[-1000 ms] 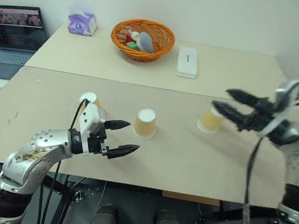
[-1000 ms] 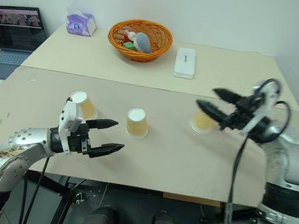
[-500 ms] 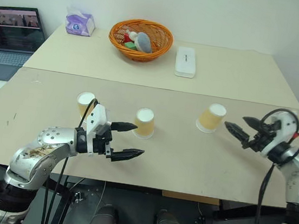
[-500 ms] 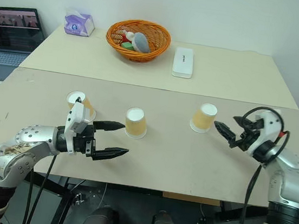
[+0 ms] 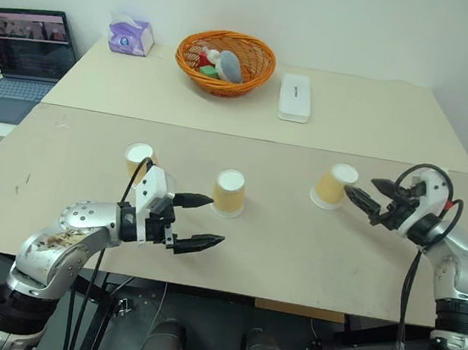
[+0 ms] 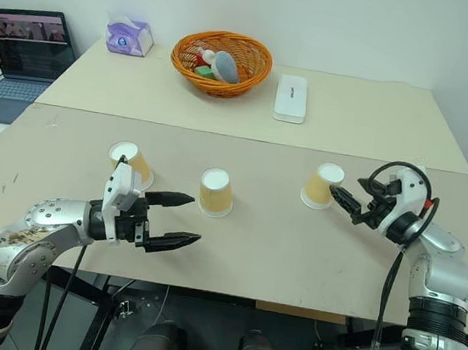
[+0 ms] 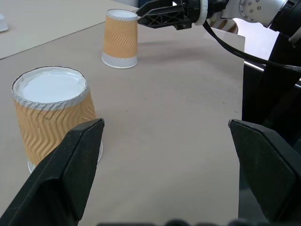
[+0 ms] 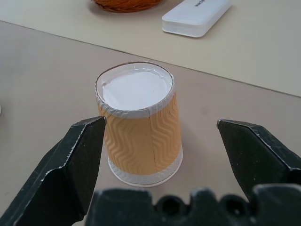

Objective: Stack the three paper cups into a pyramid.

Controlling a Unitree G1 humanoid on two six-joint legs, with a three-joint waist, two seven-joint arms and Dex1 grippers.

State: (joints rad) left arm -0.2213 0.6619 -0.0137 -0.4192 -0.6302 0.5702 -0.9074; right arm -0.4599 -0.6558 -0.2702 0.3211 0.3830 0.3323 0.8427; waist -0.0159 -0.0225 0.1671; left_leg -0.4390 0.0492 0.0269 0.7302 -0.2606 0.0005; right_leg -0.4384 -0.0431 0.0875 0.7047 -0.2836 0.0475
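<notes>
Tabletop (image 5: pixel 277 240) — three paper cups (image 5: pixel 229 193) upside-down, upright.

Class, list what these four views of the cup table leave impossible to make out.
- Left cup: its lower part is hidden by the left gripper's white mount in the eye views.
- Basket contents: too small to identify.
- Laptop: cut off by the frame edge, screen unreadable.
- White case: cut off by the right wrist view's edge.

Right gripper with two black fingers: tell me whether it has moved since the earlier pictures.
Yes. The right gripper came down from above the tan paper cup on the right to table level beside it, open.
</notes>
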